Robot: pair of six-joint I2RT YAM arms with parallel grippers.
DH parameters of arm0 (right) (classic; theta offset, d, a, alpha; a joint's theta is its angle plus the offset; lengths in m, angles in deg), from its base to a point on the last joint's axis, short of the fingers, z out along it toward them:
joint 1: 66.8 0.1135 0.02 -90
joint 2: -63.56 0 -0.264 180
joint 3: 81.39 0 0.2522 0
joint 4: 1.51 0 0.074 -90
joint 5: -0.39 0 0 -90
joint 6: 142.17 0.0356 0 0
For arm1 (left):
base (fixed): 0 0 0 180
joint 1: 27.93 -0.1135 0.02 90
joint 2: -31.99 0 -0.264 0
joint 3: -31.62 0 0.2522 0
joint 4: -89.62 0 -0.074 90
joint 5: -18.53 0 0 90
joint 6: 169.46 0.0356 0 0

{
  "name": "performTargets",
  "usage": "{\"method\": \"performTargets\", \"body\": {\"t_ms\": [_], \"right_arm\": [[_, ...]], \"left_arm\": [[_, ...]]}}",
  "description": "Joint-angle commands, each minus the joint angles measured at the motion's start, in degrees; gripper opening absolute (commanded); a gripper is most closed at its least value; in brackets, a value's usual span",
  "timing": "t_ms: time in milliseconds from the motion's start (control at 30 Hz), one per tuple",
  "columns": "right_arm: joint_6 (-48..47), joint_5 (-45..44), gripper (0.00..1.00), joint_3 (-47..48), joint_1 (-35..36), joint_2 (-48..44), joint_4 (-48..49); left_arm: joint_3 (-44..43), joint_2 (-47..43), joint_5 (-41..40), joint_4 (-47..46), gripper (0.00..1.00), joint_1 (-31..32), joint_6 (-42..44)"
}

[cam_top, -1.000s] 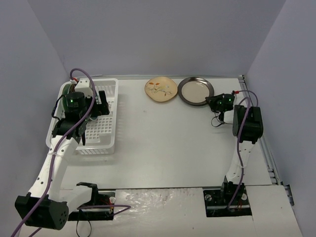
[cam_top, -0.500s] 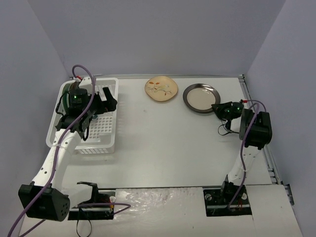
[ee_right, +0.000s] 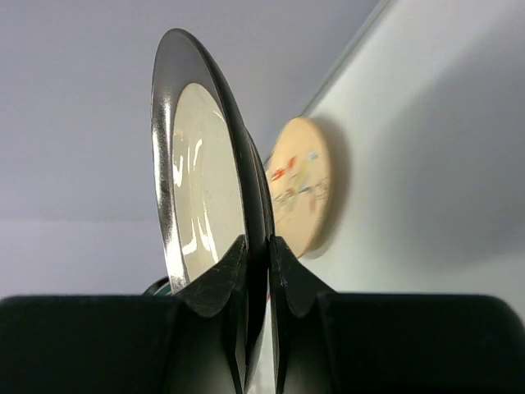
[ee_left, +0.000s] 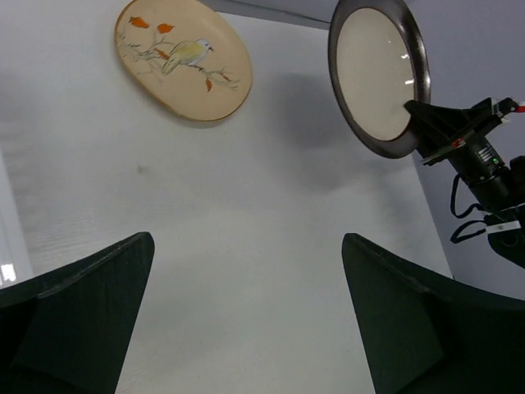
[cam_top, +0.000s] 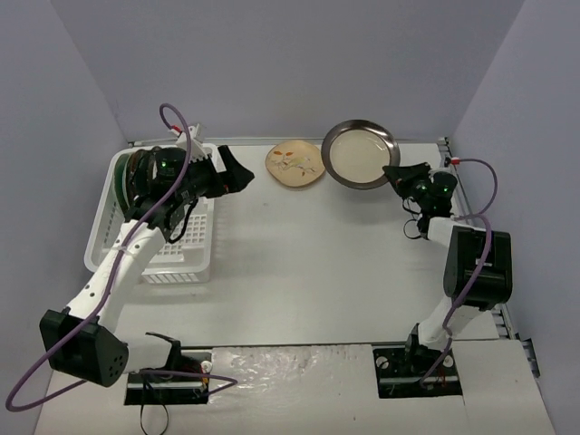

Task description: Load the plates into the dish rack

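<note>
Rack [cam_top: 177, 252]: plates [cam_top: 130, 177] standing at far end; right claw [cam_top: 396, 173] pinches dark-rimmed plate [cam_top: 361, 154].

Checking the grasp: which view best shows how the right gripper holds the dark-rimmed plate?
Right wrist: the right gripper pinches the dark-rimmed plate by its rim, seen edge-on, a finger each side. The top and left wrist views show its face, with the gripper at the edge and the contact tiny.
</note>
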Motion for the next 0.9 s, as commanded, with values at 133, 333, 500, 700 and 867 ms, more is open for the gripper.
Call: {"method": "performTargets", "body": {"t_ms": [133,333,500,700,867], "right_arm": [[4.0,6.4,0.00,2.7,14.1,-10.5,11.4],[2.5,7.0,0.00,2.3,20.2,-12.8,11.2],[2.3,7.7,0.00,2.4,23.1,-12.8,11.8],[1.8,8.0,0.00,2.3,24.1,-12.1,12.0],[1.8,8.3,0.00,2.2,24.3,-11.3,12.7]], "left_arm": [[-5.2,3.9,1.8,-8.7,0.97,2.8,-5.0],[-4.8,5.6,0.8,-5.3,0.97,3.2,-5.4],[-4.1,5.4,0.8,-3.6,0.96,3.3,-5.3],[-2.8,4.0,1.8,-4.1,0.79,3.3,-6.2],[-2.6,3.7,3.2,-4.3,0.50,3.3,-7.0]]}}
